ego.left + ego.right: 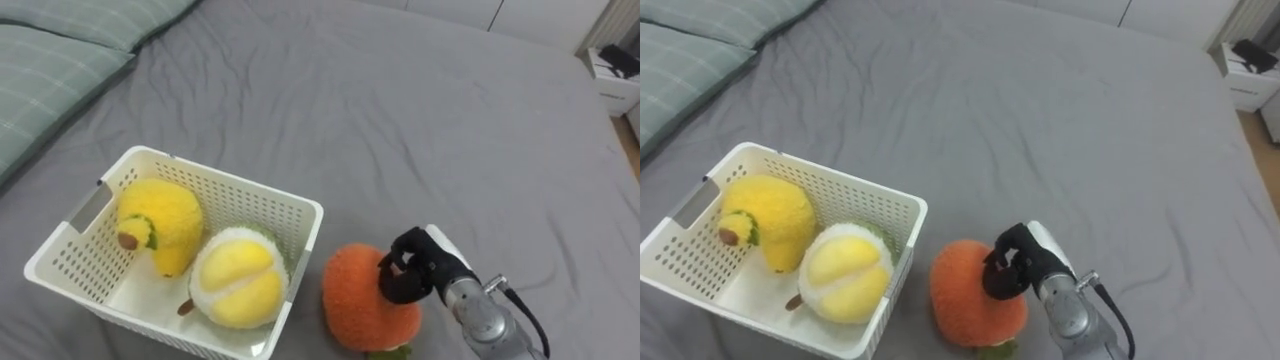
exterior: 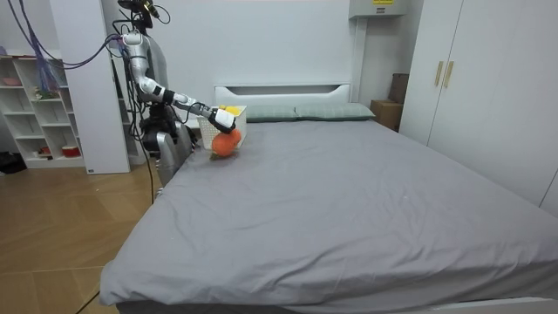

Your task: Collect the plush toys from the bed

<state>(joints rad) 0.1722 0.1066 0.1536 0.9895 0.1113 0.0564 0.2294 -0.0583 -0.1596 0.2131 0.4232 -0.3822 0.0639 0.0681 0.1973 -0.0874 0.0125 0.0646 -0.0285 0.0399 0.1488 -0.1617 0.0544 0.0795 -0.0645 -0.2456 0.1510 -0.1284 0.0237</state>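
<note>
Right hand (image 1: 412, 266) curled onto orange plush toy (image 1: 355, 300) at lower centre, resting just beside white basket (image 1: 228, 178). Shallow hold on soft fur: liable to slip on lifting and roll away across grey bed (image 1: 400, 120). Basket's near wall in the way; yellow plush (image 1: 160, 222) and yellow-white plush (image 1: 238, 282) crowding inside. Pillows (image 1: 50, 60) upper left.

Basket (image 1: 230, 180) on bed (image 1: 420, 120), two plush toys (image 1: 160, 225) inside — third toy (image 1: 350, 295) just right of it, pillows (image 1: 50, 70) behind, left.
</note>
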